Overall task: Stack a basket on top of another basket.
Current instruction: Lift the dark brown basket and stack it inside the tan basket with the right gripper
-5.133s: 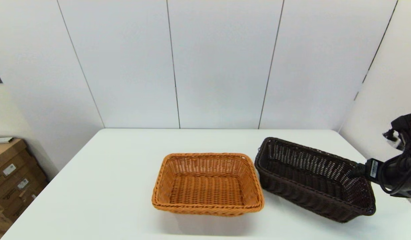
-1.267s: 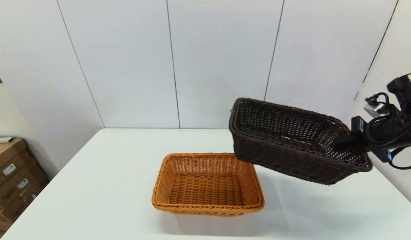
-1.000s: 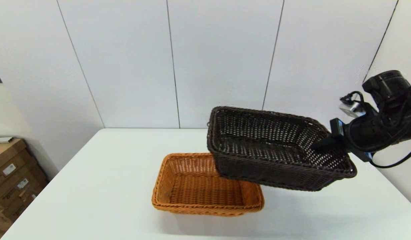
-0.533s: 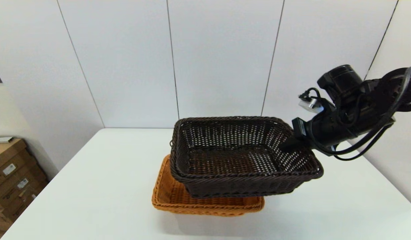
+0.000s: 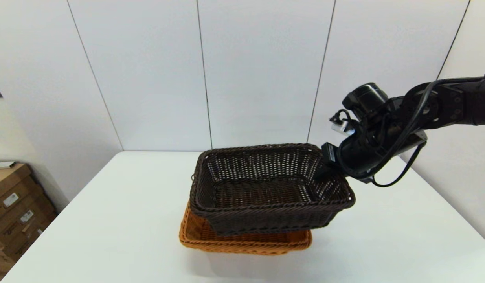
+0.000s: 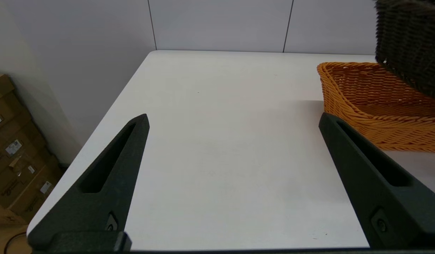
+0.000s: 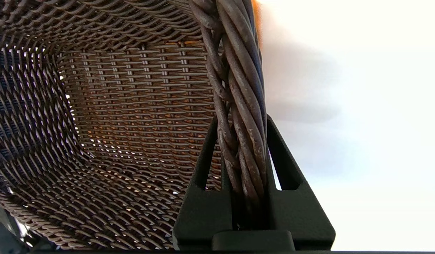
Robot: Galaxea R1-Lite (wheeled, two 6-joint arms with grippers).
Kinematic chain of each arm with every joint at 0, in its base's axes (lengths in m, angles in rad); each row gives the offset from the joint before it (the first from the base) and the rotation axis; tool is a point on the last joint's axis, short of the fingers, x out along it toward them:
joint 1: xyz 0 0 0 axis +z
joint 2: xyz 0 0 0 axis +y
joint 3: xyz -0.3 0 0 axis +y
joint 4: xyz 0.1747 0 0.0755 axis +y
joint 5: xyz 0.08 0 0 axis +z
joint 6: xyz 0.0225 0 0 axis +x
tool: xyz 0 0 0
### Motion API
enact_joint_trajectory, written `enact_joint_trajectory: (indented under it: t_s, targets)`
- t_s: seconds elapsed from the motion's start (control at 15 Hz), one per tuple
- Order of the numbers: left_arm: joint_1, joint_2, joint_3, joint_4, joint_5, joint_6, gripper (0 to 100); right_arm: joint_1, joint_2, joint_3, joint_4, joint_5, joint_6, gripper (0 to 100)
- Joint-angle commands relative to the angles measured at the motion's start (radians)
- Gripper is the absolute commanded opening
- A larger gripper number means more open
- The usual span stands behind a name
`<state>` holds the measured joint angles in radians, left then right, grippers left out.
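The dark brown basket (image 5: pixel 266 188) hangs in the air over the orange-tan basket (image 5: pixel 242 241), tilted slightly and shifted a little to the right of it. My right gripper (image 5: pixel 325 171) is shut on the braided rim (image 7: pixel 238 106) of the dark basket's right end. Through its openwork floor the orange weave below shows in the right wrist view. In the left wrist view the orange-tan basket (image 6: pixel 372 102) sits on the white table with a corner of the dark basket (image 6: pixel 411 38) above it. My left gripper (image 6: pixel 235 123) is open, in the air at the table's left front, holding nothing.
The white table (image 5: pixel 120 220) has bare surface left, right and in front of the baskets. Cardboard boxes (image 5: pixel 14 208) stand on the floor off the table's left edge. A panelled wall closes the back and right side.
My right gripper has lifted the dark brown basket off the table at the right and carried it left. It now hangs over the orange-tan basket.
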<state>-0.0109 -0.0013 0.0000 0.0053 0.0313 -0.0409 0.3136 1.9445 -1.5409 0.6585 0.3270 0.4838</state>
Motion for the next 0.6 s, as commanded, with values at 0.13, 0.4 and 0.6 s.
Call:
enact_joint_trajectory:
  t_s: [0.13,0.4,0.6]
  targets:
    - [0.0,0.0,0.0,0.001,0.001,-0.001,100,0.042,0.056,-0.045,0.0,-0.016,0.064,0]
    - [0.0,0.0,0.0,-0.001,0.001,-0.001,100,0.09,0.09,-0.074,-0.007,-0.062,0.136,0]
    - [0.0,0.0,0.0,0.001,0.001,-0.001,100,0.12,0.1,-0.087,-0.008,-0.088,0.173,0]
